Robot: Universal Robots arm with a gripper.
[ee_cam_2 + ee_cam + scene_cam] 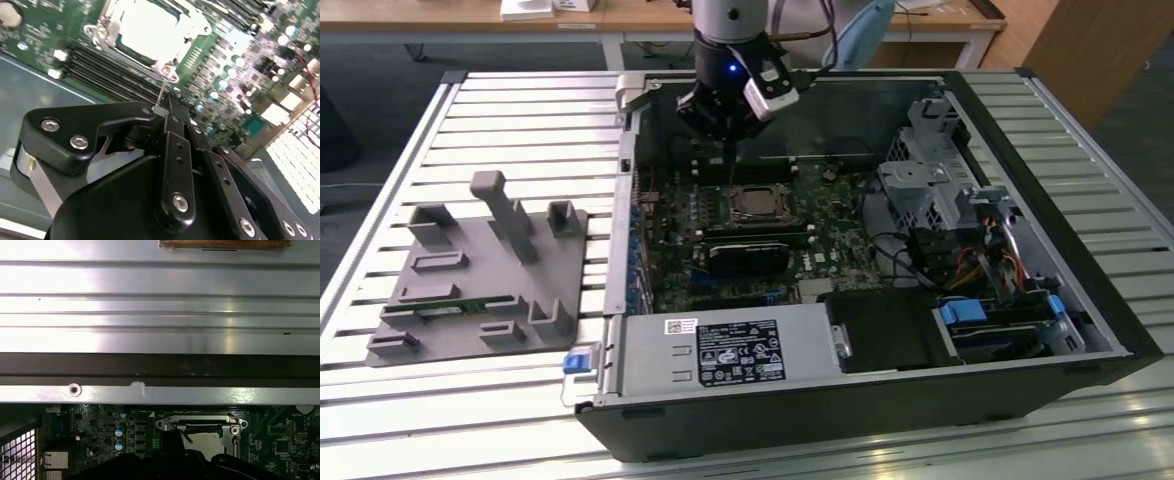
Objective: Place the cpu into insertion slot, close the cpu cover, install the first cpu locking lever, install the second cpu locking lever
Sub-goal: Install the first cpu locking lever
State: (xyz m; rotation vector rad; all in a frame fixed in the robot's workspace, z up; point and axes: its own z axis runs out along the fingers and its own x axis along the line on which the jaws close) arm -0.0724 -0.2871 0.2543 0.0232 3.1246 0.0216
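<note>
Behind the claw (172,442), the cpu cover (200,419) is partly hidden.

Black gripper (172,106), jaws together, just beside silver cpu cover (155,62) around pale cpu (150,25).

Silver-grey arm (727,18) up top, then a black wrist (711,88) with a blue light (734,70) glowing. Just beside the light sits a white camera box (771,93). Below the light, the gripper (169,107): black links (175,165), silver screws (79,142).
</note>
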